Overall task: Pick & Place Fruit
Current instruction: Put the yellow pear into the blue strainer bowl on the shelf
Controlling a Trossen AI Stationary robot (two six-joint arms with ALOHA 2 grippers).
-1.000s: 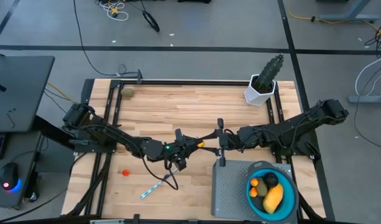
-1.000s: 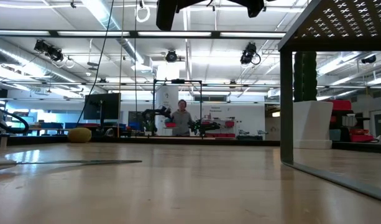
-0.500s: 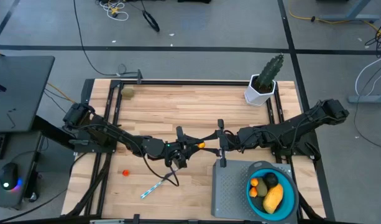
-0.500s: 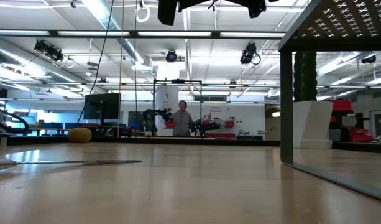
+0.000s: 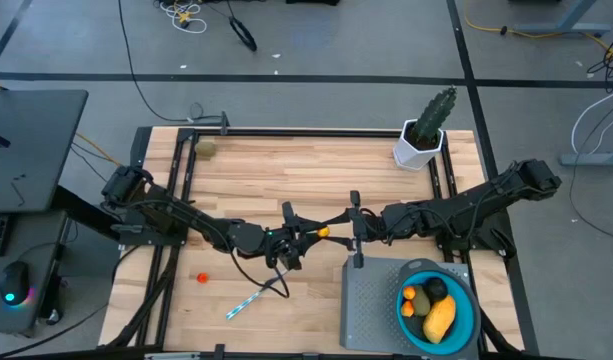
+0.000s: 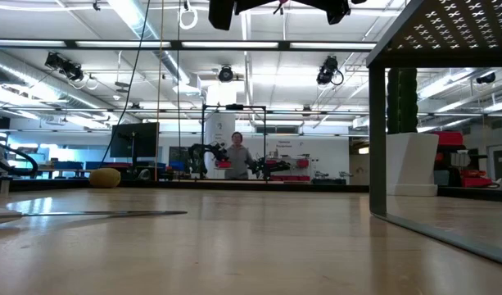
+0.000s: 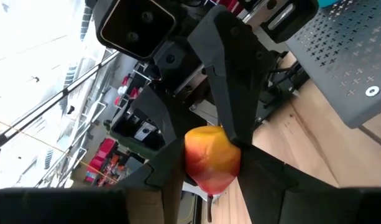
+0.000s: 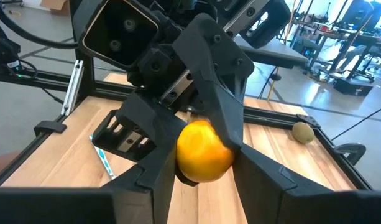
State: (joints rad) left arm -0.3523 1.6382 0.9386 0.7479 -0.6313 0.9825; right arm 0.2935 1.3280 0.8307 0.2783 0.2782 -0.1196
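A small orange-yellow fruit (image 5: 323, 232) hangs above the table's middle, between both grippers. My left gripper (image 5: 314, 235) reaches it from the left and my right gripper (image 5: 333, 231) from the right; both are shut on it. An olive-brown oval fruit (image 5: 205, 148) lies on the table at the far left. A tiny orange-red piece (image 5: 201, 277) lies at the near left. The teal bowl (image 5: 470, 300) at the near right holds a yellow oblong (image 5: 439, 320), a black ball (image 5: 437, 290) and small orange pieces (image 5: 410, 296). My left gripper pinches the orange-yellow fruit by two opposite sides (image 7: 190, 163) between its two fingers (image 7: 162, 177). It comes level from the table's left. The fruit is lifted clear of the table. My right gripper pinches the same fruit by two opposite sides (image 8: 184, 155) between its two fingers (image 8: 258, 171). It comes level from the table's right, facing my left gripper, its fingers crossed against the other pair.
A grey perforated platform (image 5: 371, 305) stands under the bowl, near my right gripper. A green cactus in a white pot (image 5: 424, 135) stands at the far right. A thin white-and-blue stick (image 5: 244, 303) lies near the front edge. A person stands far off in the room (image 6: 237, 156).
My left gripper's wrist has turned a little beside the fruit. The fruit has stayed in place between the two grippers.
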